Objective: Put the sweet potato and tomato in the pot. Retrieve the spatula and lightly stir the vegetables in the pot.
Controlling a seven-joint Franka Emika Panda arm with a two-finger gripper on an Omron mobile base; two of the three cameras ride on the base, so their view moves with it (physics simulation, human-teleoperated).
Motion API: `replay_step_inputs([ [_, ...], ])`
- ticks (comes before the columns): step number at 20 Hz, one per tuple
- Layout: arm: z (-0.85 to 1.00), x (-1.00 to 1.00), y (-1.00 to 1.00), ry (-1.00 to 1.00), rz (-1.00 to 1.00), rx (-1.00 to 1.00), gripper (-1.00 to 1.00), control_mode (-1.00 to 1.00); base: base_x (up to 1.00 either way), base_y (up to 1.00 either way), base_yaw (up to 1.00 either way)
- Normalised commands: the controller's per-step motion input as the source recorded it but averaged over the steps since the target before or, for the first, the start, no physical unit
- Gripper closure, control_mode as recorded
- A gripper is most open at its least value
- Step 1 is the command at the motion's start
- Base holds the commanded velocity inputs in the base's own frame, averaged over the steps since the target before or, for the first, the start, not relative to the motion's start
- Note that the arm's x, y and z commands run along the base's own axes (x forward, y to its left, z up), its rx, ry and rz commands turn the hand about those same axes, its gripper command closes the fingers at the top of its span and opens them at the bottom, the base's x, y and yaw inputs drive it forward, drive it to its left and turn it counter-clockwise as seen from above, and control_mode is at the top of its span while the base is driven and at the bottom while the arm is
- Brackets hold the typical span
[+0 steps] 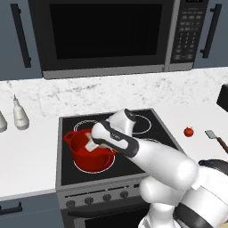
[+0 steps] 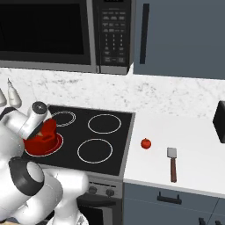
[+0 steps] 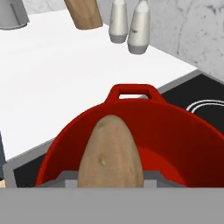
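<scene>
My gripper (image 1: 92,143) hangs over the glossy red pot (image 1: 96,166) on the front left burner, shut on the sweet potato (image 3: 110,154), a long brown tuber. In the hand view the tuber points into the pot (image 3: 192,131), whose loop handle lies beyond. From the right base view the gripper (image 2: 41,131) sits just above the pot (image 2: 46,142). The tomato (image 1: 189,132) (image 2: 146,143) rests on the white counter right of the stove. Further right lies the spatula (image 2: 172,163) (image 1: 217,138), grey blade toward the wall.
Two pale bottles (image 1: 20,115) (image 3: 138,26) stand on the counter left of the stove (image 1: 147,116), beside a wooden block (image 3: 83,13). A microwave (image 1: 107,31) hangs above. A dark appliance (image 2: 219,121) stands at the far right.
</scene>
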Motion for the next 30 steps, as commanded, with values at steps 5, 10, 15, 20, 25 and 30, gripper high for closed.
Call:
replay_step_inputs([
  [5, -0.12, 0.28, 0.26, 0.0, 0.0, 0.0, 1.0, -1.0, 0.0, 0.0, 0.0],
  [10, -0.2, 0.07, 0.04, 0.0, 0.0, 0.0, 1.0, -1.0, 0.0, 0.0, 0.0],
  [15, -0.12, 0.01, 0.0, 0.0, 0.0, 0.0, -1.0, -1.0, 0.0, 0.0, 0.0],
  [20, 0.14, 0.04, 0.0, -0.01, 0.0, 0.0, -1.0, -1.0, 0.0, 0.0, 0.0],
  [25, 0.6, -0.02, -0.06, -0.02, 0.0, -0.03, -1.0, -1.0, 0.0, 0.0, 0.0],
  [30, 1.0, -0.66, -0.57, 0.0, 0.02, -0.1, -1.0, -1.0, 0.0, 0.0, 0.0],
])
